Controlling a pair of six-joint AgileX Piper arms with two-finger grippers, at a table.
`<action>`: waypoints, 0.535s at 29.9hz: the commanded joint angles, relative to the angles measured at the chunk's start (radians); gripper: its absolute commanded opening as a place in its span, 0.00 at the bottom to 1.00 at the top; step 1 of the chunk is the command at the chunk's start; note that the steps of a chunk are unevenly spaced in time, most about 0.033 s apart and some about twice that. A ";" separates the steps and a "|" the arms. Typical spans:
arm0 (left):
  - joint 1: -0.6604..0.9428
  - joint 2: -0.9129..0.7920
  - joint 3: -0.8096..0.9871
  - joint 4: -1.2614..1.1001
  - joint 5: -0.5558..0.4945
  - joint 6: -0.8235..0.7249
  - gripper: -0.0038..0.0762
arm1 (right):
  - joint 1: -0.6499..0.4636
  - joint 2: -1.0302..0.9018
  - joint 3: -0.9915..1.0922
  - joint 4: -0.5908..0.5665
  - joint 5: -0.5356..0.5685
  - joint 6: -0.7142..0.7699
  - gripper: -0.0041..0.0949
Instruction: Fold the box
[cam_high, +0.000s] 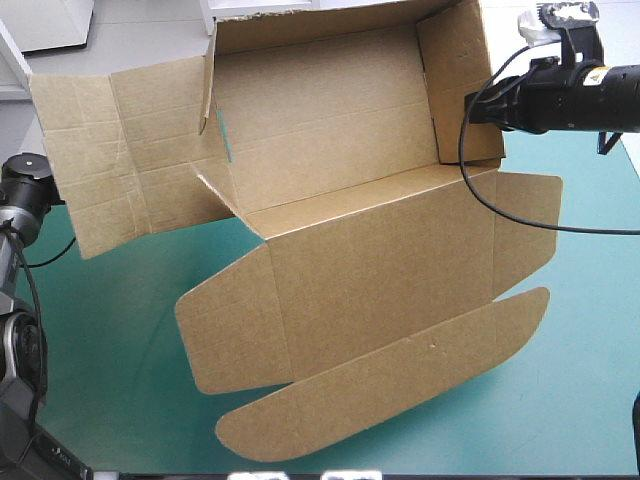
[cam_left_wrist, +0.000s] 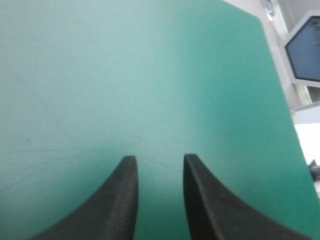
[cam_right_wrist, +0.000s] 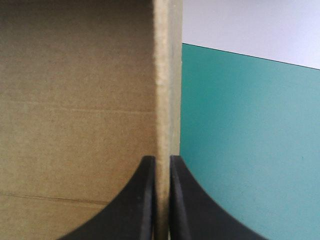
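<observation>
The brown box (cam_high: 340, 150) lies partly raised across the table: back wall and right side wall stand up, the left side panel (cam_high: 110, 150) sticks out raised above the table, and the lid with its rounded flap (cam_high: 380, 300) lies flat toward the front. My right gripper (cam_high: 478, 108) is shut on the top edge of the right side wall (cam_right_wrist: 167, 90), the board's edge pinched between its black fingers (cam_right_wrist: 145, 200). My left gripper (cam_left_wrist: 159, 165) is open over bare teal-green cover (cam_left_wrist: 125, 75), beneath the box's left side panel; in the high view it is hidden by that panel.
The teal-green table (cam_high: 580, 330) shows free cover to the right and front of the lid and at the front left (cam_high: 110, 330). The table's far right edge (cam_left_wrist: 277, 80) shows ahead of the left gripper.
</observation>
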 joint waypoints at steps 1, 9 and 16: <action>-0.021 -0.042 -0.032 -0.152 0.052 0.035 0.17 | -0.007 -0.016 -0.031 0.066 -0.041 -0.003 0.04; -0.166 -0.042 -0.032 -0.239 0.045 0.087 0.04 | -0.005 0.046 -0.031 0.064 -0.110 0.003 0.04; -0.223 -0.050 -0.032 -0.342 0.027 0.119 0.04 | -0.005 0.109 -0.031 -0.029 -0.124 0.019 0.04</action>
